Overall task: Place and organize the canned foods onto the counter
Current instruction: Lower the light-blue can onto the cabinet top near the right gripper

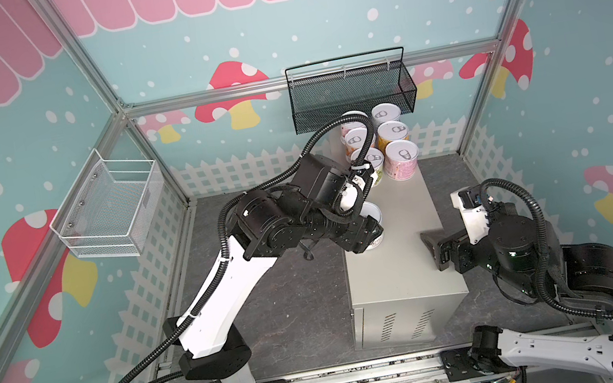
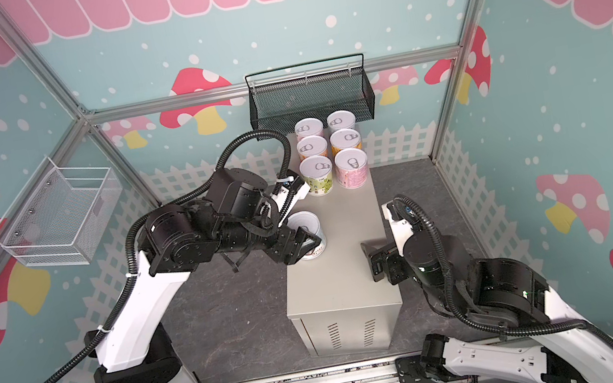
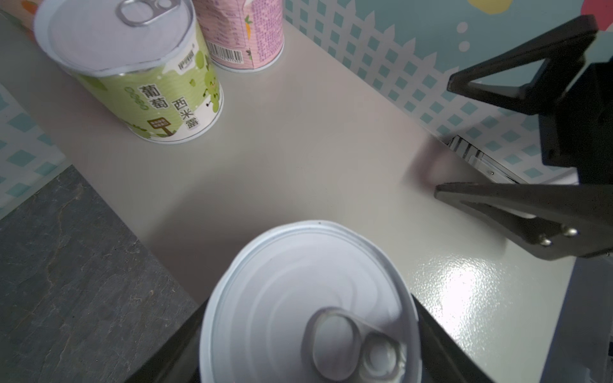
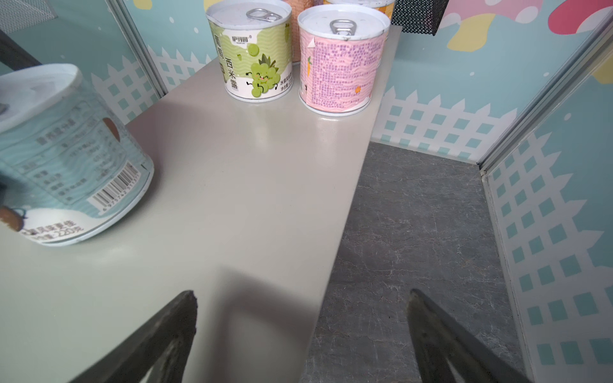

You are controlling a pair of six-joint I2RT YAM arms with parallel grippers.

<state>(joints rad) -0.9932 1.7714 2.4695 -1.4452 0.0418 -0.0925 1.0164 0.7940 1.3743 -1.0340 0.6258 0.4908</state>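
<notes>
Far end: six cans (image 2: 312,146) under black basket (image 2: 310,99) block me.
Counter (image 2: 351,265) middle: I see bare room.

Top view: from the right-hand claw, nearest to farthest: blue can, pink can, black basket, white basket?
1. The blue can, just left of the right gripper, on the counter.
2. The pink can, at the counter's far end.
3. The black mesh basket, on the back wall.
4. The white wire basket, on the left wall.

the pale blue can (image 4: 66,159) in the black left gripper (image 2: 307,243) has a wavy-line pattern; beyond that gripper stand a green grape-print can (image 4: 252,56) and a pink can (image 4: 338,66); the counter (image 4: 232,199) is plain beige.
</notes>
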